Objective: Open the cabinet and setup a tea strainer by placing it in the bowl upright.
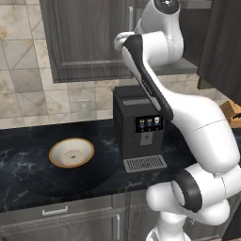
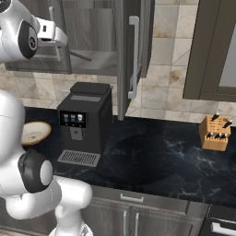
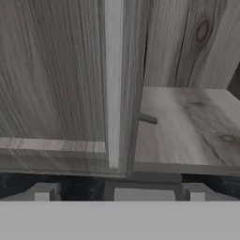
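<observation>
Cabinet (image 2: 92,32) right door swung open, pincer (image 3: 117,190) spread before it

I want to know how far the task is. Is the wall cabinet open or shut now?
Partly open. The right door of the cabinet stands swung out edge-on, and the shelf inside shows; the left door is shut.

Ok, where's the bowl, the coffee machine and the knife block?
bowl (image 1: 71,153), left base view, cream inside near the middle.
coffee machine (image 2: 85,122), right base view, its dark front.
knife block (image 2: 215,132), right base view, its wooden front.
</observation>
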